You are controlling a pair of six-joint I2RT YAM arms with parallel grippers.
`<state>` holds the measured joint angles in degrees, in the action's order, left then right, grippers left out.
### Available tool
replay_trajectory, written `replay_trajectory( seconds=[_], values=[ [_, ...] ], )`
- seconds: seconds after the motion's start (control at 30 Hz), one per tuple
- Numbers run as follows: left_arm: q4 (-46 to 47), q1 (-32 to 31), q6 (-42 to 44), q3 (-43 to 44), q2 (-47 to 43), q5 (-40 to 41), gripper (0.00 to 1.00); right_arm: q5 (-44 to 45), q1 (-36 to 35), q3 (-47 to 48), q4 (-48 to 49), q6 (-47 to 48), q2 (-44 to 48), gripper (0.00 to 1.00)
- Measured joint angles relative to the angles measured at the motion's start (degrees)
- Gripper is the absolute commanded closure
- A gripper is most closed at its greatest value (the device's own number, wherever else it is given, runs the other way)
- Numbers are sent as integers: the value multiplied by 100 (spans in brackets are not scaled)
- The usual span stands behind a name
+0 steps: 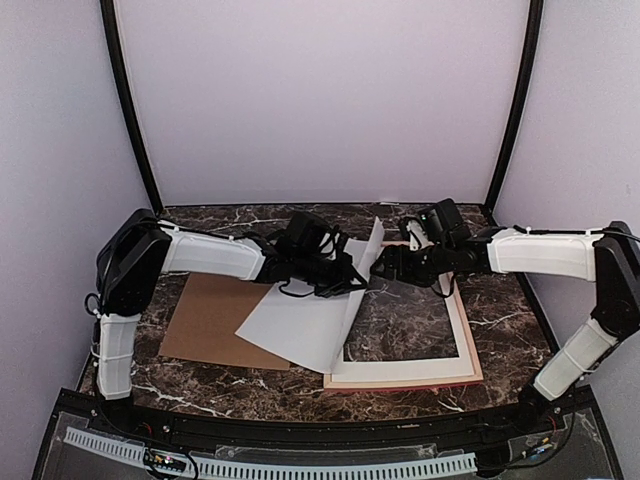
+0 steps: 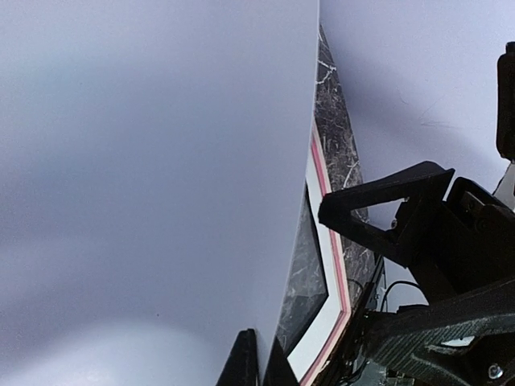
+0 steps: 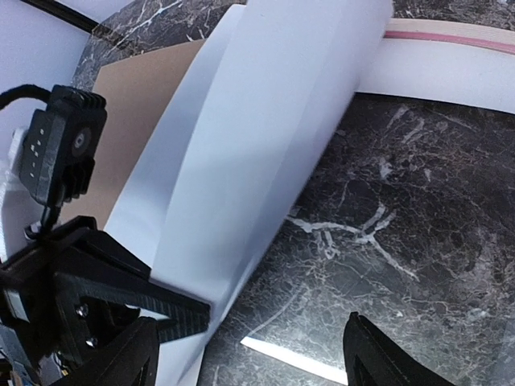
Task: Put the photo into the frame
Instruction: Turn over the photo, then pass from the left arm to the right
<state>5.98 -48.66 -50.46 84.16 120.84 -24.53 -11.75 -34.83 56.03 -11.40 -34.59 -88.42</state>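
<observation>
L end effector [image 1: 352,272] was clenched on the photo's [image 1: 305,320] raised far-right edge, its long axis sloping down to near-left, over the left side of the flat frame [image 1: 400,381], w/ the released R end effector [image 1: 385,265] just right, nearer the frame's opening.

Left tool [image 2: 259,366] clamped, right tool [image 3: 273,338] spread wide

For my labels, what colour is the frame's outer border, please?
Pink-red frame, best in the top external view.
</observation>
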Motion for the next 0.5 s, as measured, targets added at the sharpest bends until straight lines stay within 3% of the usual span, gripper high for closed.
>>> replay_trajectory(
  seconds=[0.5],
  values=[
    [1314, -192, -658, -391, 236, -286, 78, -271, 4, -26, 778, -586, -507, 26]
  ],
)
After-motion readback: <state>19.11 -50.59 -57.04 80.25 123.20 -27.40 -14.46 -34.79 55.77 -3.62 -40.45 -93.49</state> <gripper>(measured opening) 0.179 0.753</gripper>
